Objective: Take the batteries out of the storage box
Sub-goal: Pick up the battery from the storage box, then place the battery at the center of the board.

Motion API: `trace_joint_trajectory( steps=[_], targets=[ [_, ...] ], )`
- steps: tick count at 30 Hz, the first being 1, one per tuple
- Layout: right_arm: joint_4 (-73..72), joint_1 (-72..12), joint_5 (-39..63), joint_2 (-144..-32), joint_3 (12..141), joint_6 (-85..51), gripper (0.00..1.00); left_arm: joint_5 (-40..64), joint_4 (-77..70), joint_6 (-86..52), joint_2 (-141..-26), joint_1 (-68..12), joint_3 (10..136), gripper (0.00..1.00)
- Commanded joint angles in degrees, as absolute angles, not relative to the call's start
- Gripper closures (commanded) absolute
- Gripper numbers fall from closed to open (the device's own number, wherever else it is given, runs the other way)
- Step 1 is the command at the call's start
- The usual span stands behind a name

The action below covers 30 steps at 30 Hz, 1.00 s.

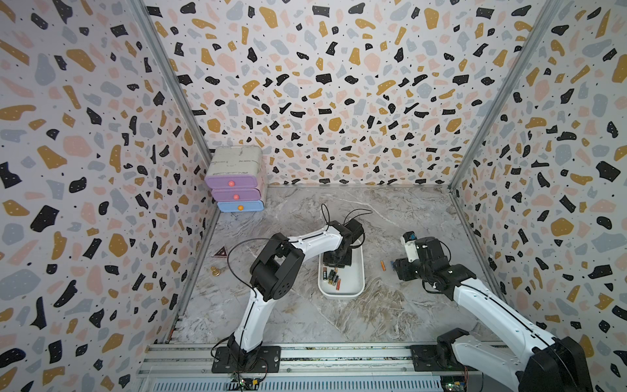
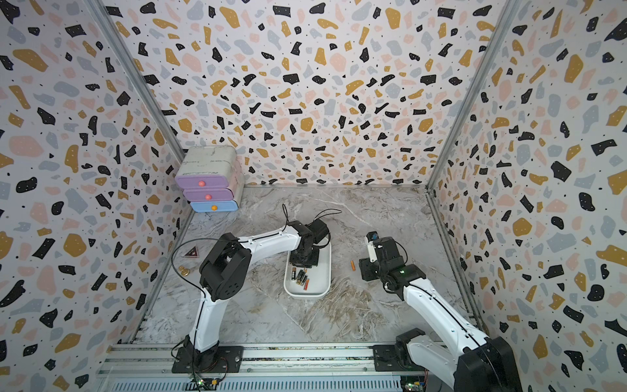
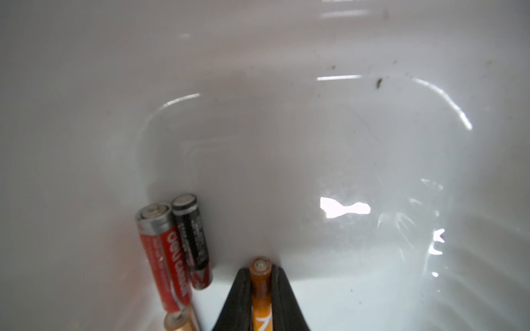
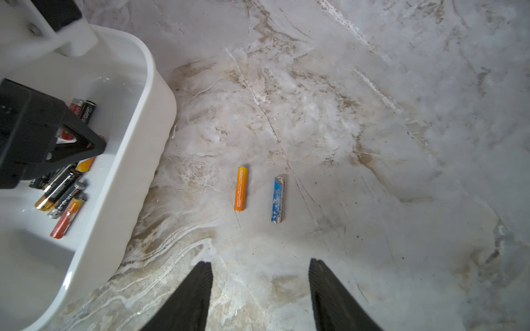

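Note:
The white storage box [image 1: 359,288] sits mid-table in both top views, with several batteries [image 1: 331,276] lying along its left side. My left gripper [image 3: 260,269] reaches down inside the box and is shut on an orange battery [image 3: 261,289], gripped lengthwise between the fingers. A red cell [image 3: 166,258] and a black cell [image 3: 192,238] lie beside it. On the marble to the right of the box rest an orange battery [image 4: 241,189] and a worn blue battery [image 4: 277,199]. My right gripper [image 4: 260,266] hovers open near those two, holding nothing.
A white drawer unit [image 1: 235,180] with purple and blue drawers stands in the back left corner. A triangular sticker [image 1: 220,252] and a small gold object [image 1: 214,270] lie near the left wall. Patterned walls enclose three sides of the marble table [image 1: 390,315].

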<state>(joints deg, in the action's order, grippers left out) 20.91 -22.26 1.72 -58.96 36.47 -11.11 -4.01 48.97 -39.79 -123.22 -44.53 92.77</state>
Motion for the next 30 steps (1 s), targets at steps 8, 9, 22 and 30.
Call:
trace_joint_trajectory(
  steps=[8, 9, 22, 30],
  targets=[
    [20.7, -22.6, 1.3, -57.0, 36.1, -11.1, 0.40, -4.7, 49.5, -38.7, -124.4, -44.8, 94.3, 1.00],
    [20.8, -22.6, 1.3, -57.1, 36.1, -11.0, 0.40, -4.7, 50.5, -38.3, -123.6, -44.8, 94.9, 1.00],
    [21.1, -22.6, 1.5, -56.1, 35.9, -9.8, 0.35, -8.4, 63.2, -32.9, -100.1, -42.1, 97.8, 1.00],
    [21.0, -22.6, 1.8, -56.2, 35.9, -9.5, 0.34, -6.1, 58.5, -22.2, -89.2, -26.2, 80.7, 1.00]
  ],
)
